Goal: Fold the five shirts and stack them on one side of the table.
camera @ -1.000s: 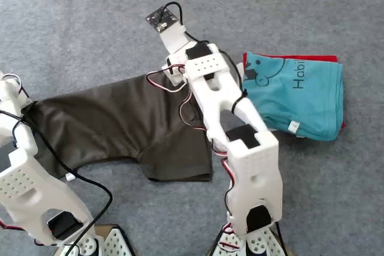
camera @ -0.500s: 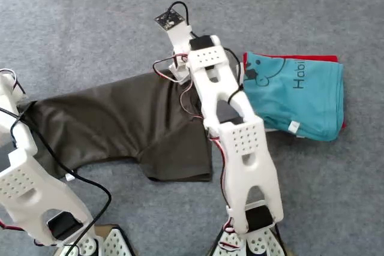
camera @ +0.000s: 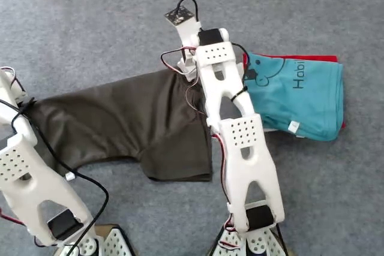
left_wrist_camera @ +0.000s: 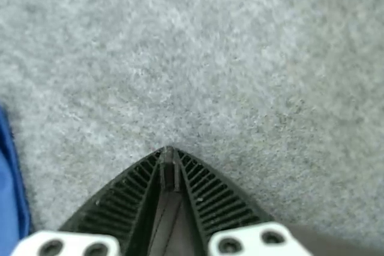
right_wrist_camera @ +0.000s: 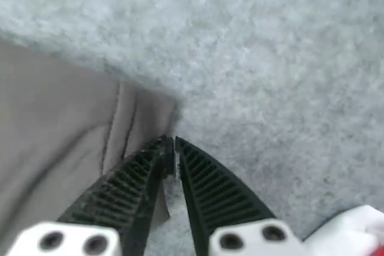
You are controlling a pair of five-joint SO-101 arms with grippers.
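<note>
A dark grey-brown shirt (camera: 120, 124) lies spread out over the left and middle of the table. My right gripper (camera: 187, 71) is at the shirt's far right corner, shut on its edge. In the right wrist view the fingertips (right_wrist_camera: 170, 147) pinch that corner of the shirt (right_wrist_camera: 54, 118). My left gripper (camera: 25, 107) is at the shirt's left end and is shut on the cloth there. In the left wrist view the gripper (left_wrist_camera: 168, 154) has a thin strip of dark fabric between its fingers. A folded teal shirt (camera: 294, 97) lies on a red one (camera: 321, 59) at the right.
Grey felt (camera: 90, 28) covers the table. The folded stack sits just right of the right arm. A blue object (left_wrist_camera: 9, 184) shows at the edge of the left wrist view. Open felt lies along the far side and at the front right.
My right gripper has moved a little to the right. The left arm has shifted only slightly.
</note>
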